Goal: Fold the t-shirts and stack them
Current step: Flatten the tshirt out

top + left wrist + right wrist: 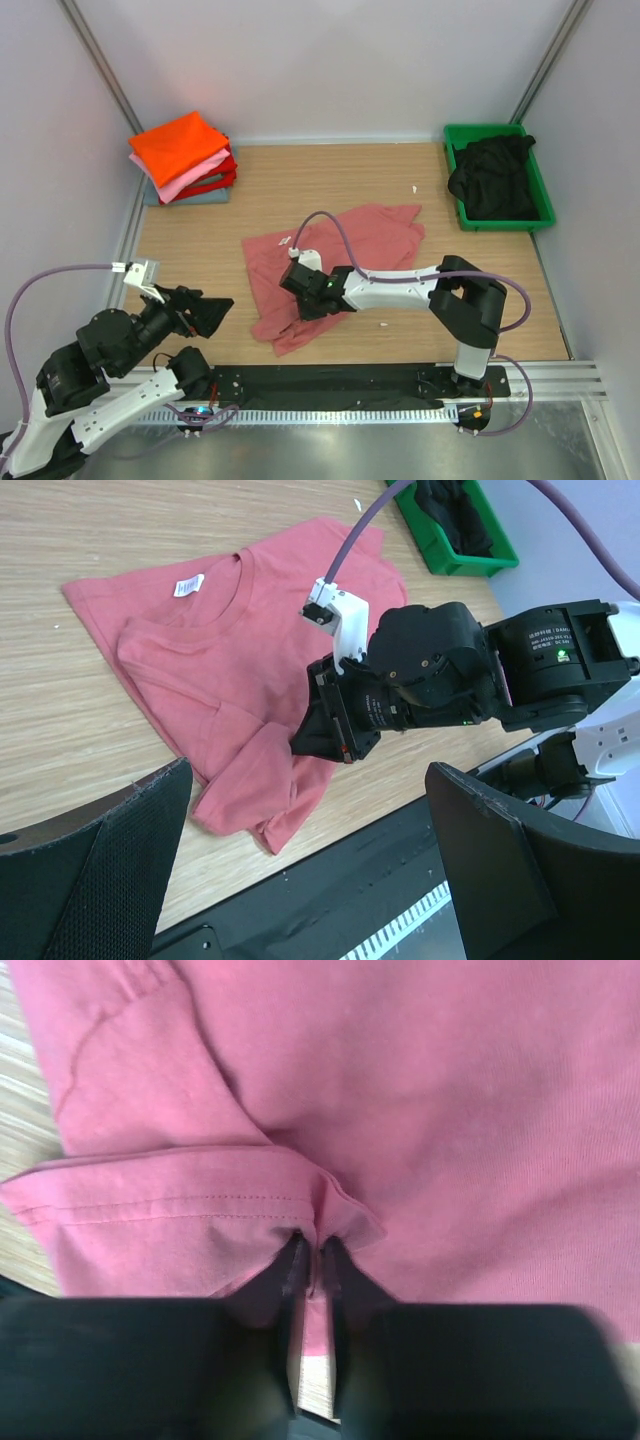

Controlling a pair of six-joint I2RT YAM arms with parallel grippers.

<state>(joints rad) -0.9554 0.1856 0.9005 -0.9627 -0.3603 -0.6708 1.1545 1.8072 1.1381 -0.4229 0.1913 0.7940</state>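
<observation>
A faded salmon-red t-shirt point(345, 250) lies crumpled on the wooden table, its near part bunched up; it also shows in the left wrist view point(225, 670). My right gripper point(298, 300) is shut on a fold of its hem point(315, 1230). My left gripper point(215, 312) is open and empty, held above the table's near left, apart from the shirt. A stack of folded shirts point(185, 155), orange on top, then pink, red and grey-blue, sits at the far left. A black t-shirt point(492, 175) lies heaped in the green bin.
The green plastic bin point(540, 185) stands at the far right. A black strip point(330, 385) runs along the table's near edge. White walls close in the sides and back.
</observation>
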